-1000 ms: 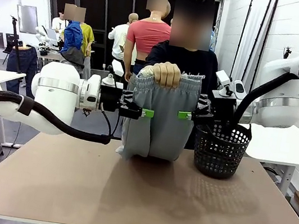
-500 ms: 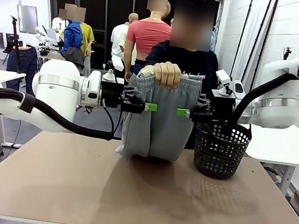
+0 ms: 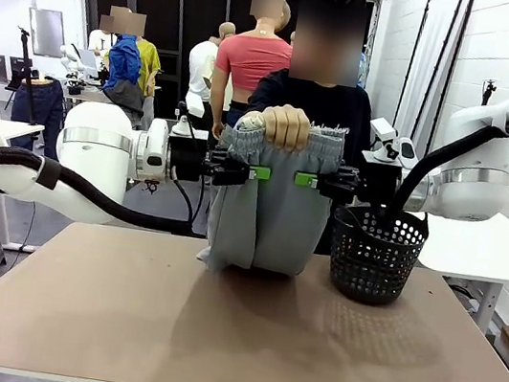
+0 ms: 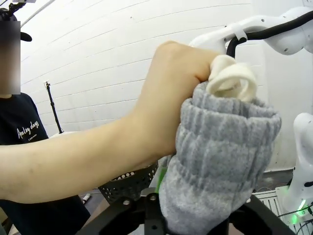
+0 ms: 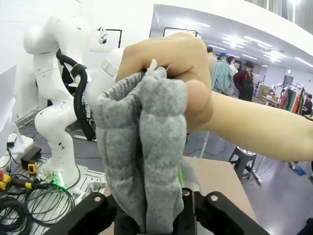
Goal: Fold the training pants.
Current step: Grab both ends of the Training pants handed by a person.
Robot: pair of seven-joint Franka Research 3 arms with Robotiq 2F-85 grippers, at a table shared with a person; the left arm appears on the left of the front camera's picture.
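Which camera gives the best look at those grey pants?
The front view. It shows the grey pants nearly whole, hanging from the person's hand down to the table. Each wrist view shows the bunched waistband close up, gripped in that hand.

Right wrist view: the person's hand [image 5: 166,73] clutches the bunched top of the pants [image 5: 142,147], and the forearm [image 5: 254,127] runs off to the picture's right edge. Grey ribbed cloth hangs in upright folds down between the black fingers [image 5: 95,210] of the right gripper [image 5: 154,215]. Cloth hides the fingertips, so the grip is not resolvable. A tan bench [image 5: 220,178] corner sits behind.
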